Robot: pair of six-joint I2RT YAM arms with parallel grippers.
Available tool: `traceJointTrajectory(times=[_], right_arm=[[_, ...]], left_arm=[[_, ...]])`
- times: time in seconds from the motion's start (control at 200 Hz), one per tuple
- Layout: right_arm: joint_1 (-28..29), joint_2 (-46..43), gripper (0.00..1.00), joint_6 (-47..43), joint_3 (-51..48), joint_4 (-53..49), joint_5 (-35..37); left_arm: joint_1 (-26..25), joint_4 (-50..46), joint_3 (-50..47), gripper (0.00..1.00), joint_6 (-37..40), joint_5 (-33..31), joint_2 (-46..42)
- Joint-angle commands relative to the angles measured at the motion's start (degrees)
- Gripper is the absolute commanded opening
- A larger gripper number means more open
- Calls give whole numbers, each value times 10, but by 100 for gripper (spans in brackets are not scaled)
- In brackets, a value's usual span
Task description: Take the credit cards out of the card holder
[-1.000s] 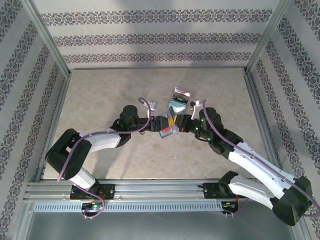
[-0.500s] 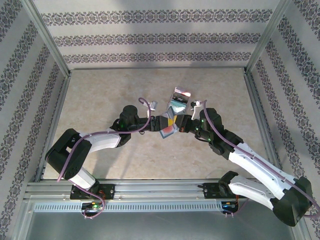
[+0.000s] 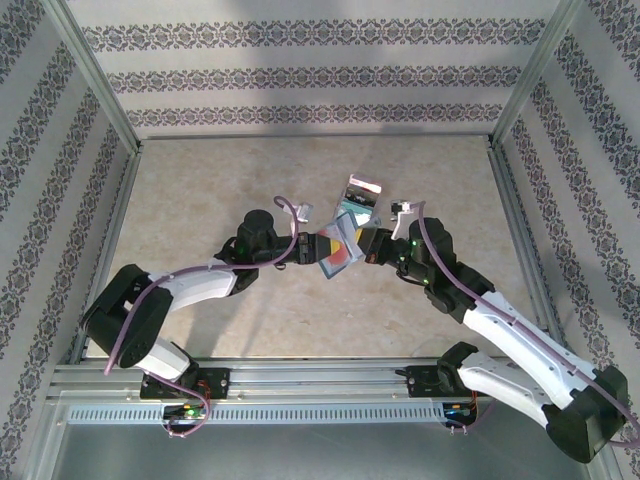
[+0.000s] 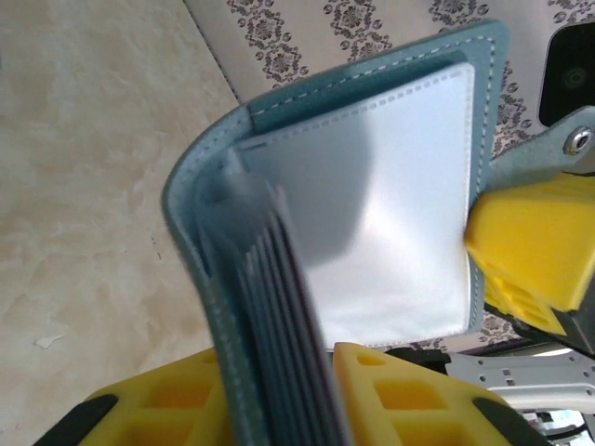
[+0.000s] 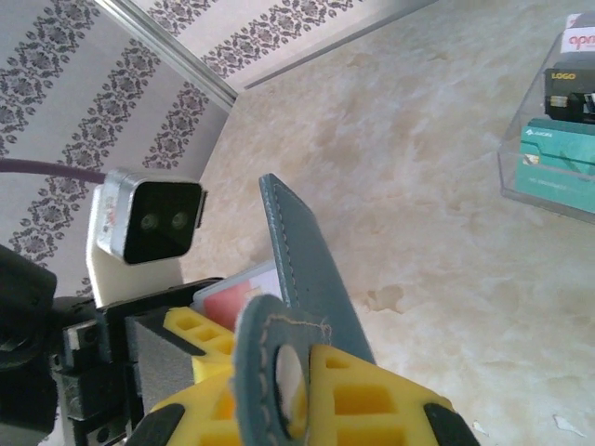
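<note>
Card holder [image 3: 338, 252] hangs in the air above the middle of the worktop [image 3: 200, 200], caught between the two arms where they meet. It is open, a slate blue-grey cover with stitched edges. In the left wrist view its inner face [image 4: 372, 204] shows as a pale silvery panel.

Credit cards [image 4: 288, 353] sit as a tight stack of thin edges inside the half nearest the fold. The left pincer [image 4: 279, 409] is clenched on that half of the card holder. One of its yellow fingers [image 4: 158, 409] lies against the outer cover, and the other lies against the open side of the stack. From above, the left pincer [image 3: 312, 247] comes in from the left.

The right pincer [image 3: 368, 248] comes in from the right and is clamped tight on the card holder's other half. In the left wrist view one of its yellow fingers [image 4: 530, 251] presses the far edge of the silvery panel, just below the strap tab [image 4: 576, 139] with its metal snap. In the right wrist view the right pincer [image 5: 279, 390] has the strap tab between its fingers, and the cover rises edge-on from them. A reddish card [image 5: 232, 297] peeks out beside it.

A clear tray [image 5: 548, 139] rests on the worktop just beyond the card holder. A teal card [image 5: 558, 172] and a few other cards stand in it.
</note>
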Motion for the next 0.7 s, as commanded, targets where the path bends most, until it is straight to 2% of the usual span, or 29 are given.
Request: traceJointTrajectory(times=[0.0, 0.13, 0.265, 0.405, 0.695], right_arm=[[-6, -11, 13, -4, -3, -30, 32], [-8, -27, 35, -16, 0, -76, 62], [-8, -41, 48, -29, 10, -128, 103], [-8, -54, 54, -40, 21, -176, 146], [-9, -69, 58, -47, 42, -246, 208]], left_arm=[[-4, -73, 16, 26, 60, 5, -35], [-4, -171, 31, 23, 112, -3, -52], [-4, -230, 38, 19, 153, -3, -73], [-4, -291, 51, 19, 186, -15, -83], [-4, -357, 70, 21, 176, -16, -28]])
